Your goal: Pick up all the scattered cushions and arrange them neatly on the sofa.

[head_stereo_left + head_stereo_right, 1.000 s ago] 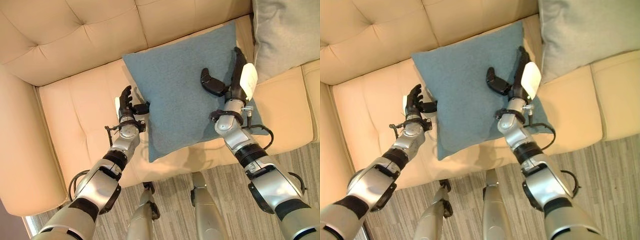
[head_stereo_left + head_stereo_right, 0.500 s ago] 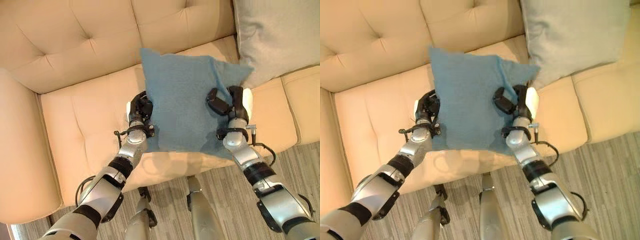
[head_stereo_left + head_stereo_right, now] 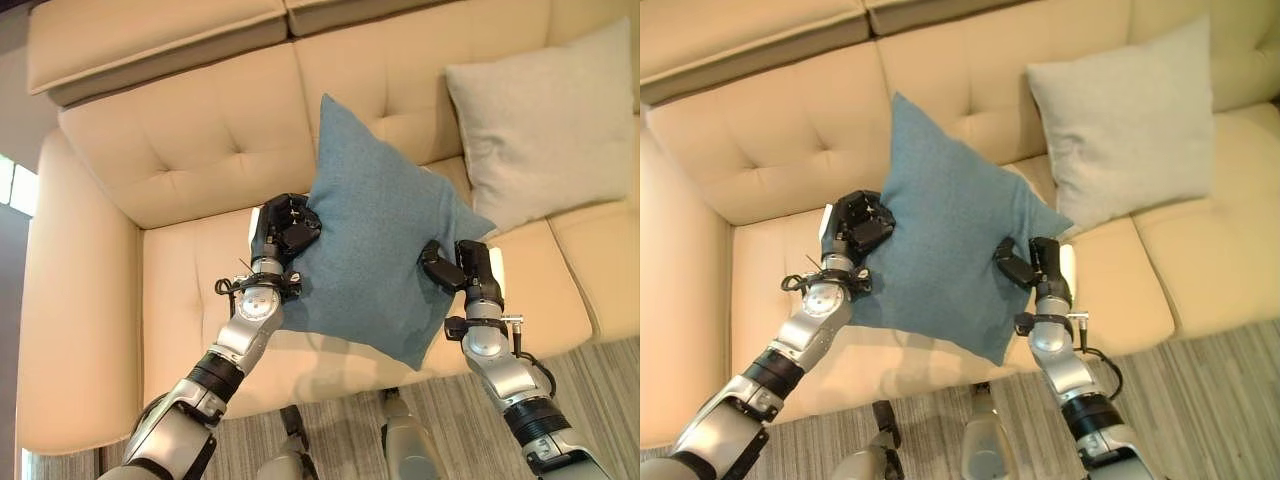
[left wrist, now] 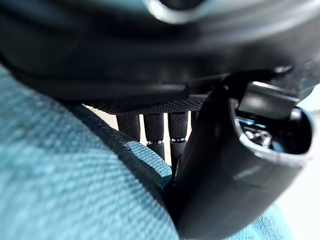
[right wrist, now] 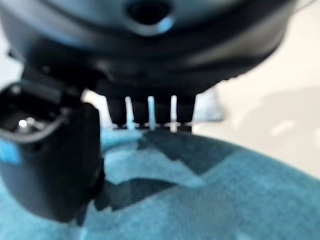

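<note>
The blue cushion (image 3: 375,255) hangs tilted at the centre of the frame, lifted off the seat of the beige sofa (image 3: 170,150), one corner pointing up at the backrest. My left hand (image 3: 283,228) grips its left edge, fingers curled round the fabric; my right hand (image 3: 462,272) pinches its right edge between thumb and fingers. I count two cushions: this blue one, and one grey cushion (image 3: 540,125) leaning against the backrest at upper right.

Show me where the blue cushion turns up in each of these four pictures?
Left eye view: blue cushion mid-picture, between both hands.
Right eye view: centre, left of the grey cushion.
Left wrist view: teal fabric beneath the dark fingers.
Right wrist view: teal fabric past the thumb.
Shared landmark: beige sofa.
</note>
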You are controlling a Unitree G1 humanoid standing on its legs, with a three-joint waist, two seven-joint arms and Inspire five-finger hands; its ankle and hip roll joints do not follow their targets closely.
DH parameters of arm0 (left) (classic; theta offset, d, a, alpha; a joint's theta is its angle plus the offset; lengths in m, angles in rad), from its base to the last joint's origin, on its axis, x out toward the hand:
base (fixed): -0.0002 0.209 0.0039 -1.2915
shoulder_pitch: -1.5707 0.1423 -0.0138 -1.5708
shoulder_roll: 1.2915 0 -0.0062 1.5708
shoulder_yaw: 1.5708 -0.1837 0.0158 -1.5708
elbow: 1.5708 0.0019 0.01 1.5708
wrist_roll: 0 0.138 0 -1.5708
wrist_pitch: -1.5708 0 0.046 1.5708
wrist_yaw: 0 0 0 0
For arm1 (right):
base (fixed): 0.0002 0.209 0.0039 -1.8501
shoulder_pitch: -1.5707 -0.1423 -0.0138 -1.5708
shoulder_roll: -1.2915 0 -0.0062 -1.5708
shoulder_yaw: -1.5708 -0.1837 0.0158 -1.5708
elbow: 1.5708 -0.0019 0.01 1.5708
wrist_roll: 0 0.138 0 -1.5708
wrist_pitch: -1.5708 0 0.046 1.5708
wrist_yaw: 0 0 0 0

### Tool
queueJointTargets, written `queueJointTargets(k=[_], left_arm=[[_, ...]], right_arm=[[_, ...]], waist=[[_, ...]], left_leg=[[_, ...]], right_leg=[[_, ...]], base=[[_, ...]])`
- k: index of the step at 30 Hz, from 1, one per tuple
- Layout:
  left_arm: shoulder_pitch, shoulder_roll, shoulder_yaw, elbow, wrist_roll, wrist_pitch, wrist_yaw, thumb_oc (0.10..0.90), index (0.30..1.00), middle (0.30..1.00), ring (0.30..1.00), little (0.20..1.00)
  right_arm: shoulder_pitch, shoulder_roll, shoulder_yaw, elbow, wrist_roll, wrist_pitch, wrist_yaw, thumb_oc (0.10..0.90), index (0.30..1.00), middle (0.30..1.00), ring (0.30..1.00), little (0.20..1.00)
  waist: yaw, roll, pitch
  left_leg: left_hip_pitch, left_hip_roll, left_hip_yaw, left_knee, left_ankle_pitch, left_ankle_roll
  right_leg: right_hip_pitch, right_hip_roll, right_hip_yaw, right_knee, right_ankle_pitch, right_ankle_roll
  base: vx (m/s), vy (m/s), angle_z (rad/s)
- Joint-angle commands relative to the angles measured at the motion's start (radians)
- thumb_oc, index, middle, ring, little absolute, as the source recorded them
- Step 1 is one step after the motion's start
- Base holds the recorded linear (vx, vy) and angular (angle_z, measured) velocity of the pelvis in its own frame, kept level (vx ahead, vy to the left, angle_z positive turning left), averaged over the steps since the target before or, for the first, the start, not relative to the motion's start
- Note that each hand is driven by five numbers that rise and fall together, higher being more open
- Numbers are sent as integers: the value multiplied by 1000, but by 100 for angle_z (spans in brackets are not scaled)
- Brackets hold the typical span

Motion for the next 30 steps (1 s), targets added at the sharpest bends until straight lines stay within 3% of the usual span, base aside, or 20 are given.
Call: queueJointTargets(k=[1,8,11,18,25,28,29,30], left_arm=[[3,-24,-6,-33,106,-89,-48,400,300,300,300,300],[90,-20,42,-15,84,-71,-55,400,300,300,300,300],[73,45,33,-64,168,-63,-64,400,300,300,300,300],[-87,93,-33,-26,280,-46,-35,400,300,300,300,300],[-31,102,-31,-59,343,-54,-60,400,300,300,300,300],[-24,109,-27,-69,345,-56,-70,400,300,300,300,300],[-29,117,-27,-71,348,-57,-68,400,300,300,300,300],[-34,122,-23,-76,359,-60,-60,400,300,300,300,300]], right_arm=[[-24,45,-6,-118,-37,-149,24,400,300,300,300,300],[-7,58,-15,-119,-94,-119,8,400,300,300,300,300],[-51,42,-3,-117,-180,-95,-20,400,300,300,300,300],[-174,33,44,-118,-220,-81,-47,400,300,300,300,300],[-106,17,15,-181,-229,-88,-19,400,300,300,300,300],[-109,6,-9,-194,-222,-101,-27,400,300,300,300,300],[-123,0,-17,-195,-211,-112,-37,400,300,300,300,300],[-137,-1,-31,-204,-185,-127,-44,400,300,300,300,300]], waist=[[55,-7,-228],[80,-34,-261],[97,-49,-269],[99,-75,-255],[96,-77,-265],[93,-89,-237],[104,-99,-205],[116,-108,-175]], left_leg=[[64,24,-28,9,-69,-23],[133,18,-50,9,-94,-23],[151,11,-59,12,-114,-13],[126,5,-65,9,-123,-4],[143,-7,-54,16,-148,8],[84,-3,-69,150,-171,3],[28,-10,-97,244,-161,-11],[-62,-28,-179,360,-163,-39]], right_leg=[[157,23,-6,92,-293,19],[255,12,-55,99,-323,19],[271,4,-64,108,-329,26],[236,-2,-60,107,-310,39],[230,-8,-40,128,-321,39],[230,-12,-37,142,-332,26],[225,-16,-31,151,-330,18],[201,-17,-27,172,-332,14]], base=[[62,12,23],[88,22,33],[79,49,24],[17,18,4],[21,5,-9],[-86,-42,-8],[-226,-20,1],[-223,-19,8]])
